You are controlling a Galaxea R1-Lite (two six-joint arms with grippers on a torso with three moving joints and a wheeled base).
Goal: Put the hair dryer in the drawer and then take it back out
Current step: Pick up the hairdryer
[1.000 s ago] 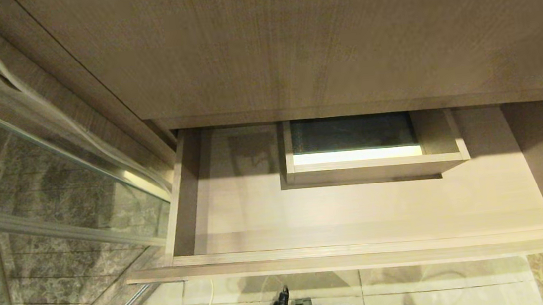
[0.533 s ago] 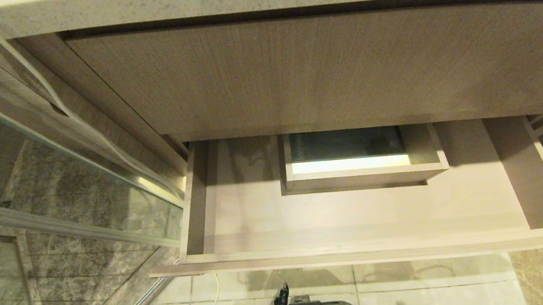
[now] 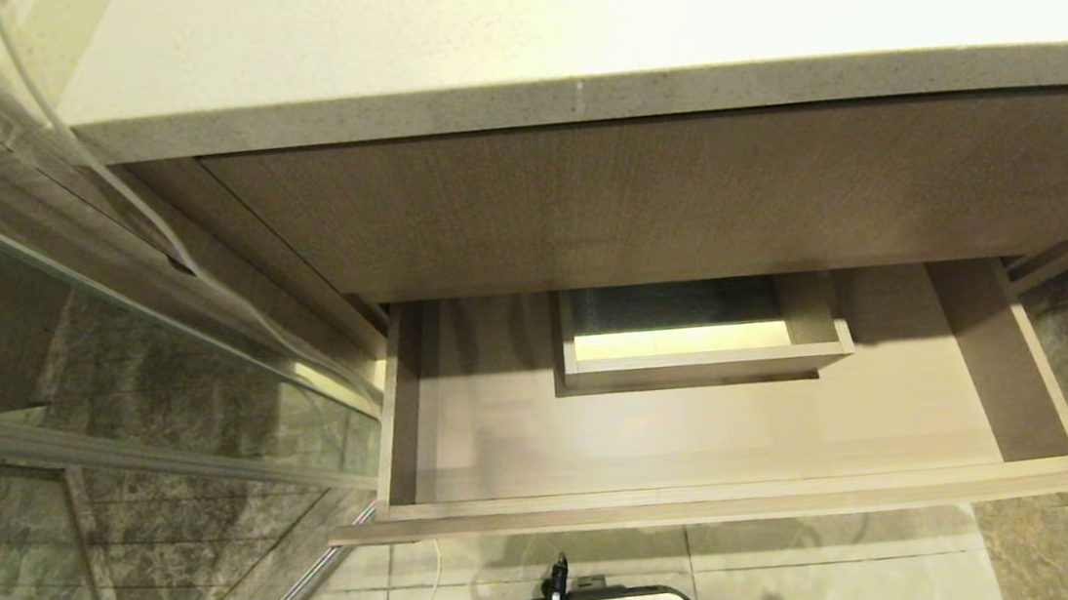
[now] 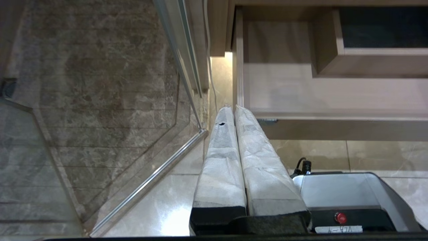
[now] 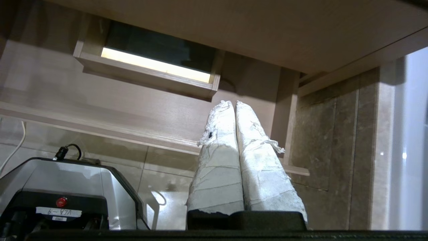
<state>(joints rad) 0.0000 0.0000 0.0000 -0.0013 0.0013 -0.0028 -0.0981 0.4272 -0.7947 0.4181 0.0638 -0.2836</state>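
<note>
Countertop [image 3: 567, 32] above; one drawer [image 3: 710, 503] open; two grippers closed.

The drawer [image 3: 710, 503] stands pulled out in the lower middle of the head view, its top open from above, with bare floor to the left, right and front of the boxed cutout [image 3: 702, 362] that rises at its back centre. The countertop [image 3: 574, 100] and cabinet front [image 3: 642, 196] overhang the drawer's rear. A glass panel [image 3: 111, 380] closes off the left of the frame.
</note>
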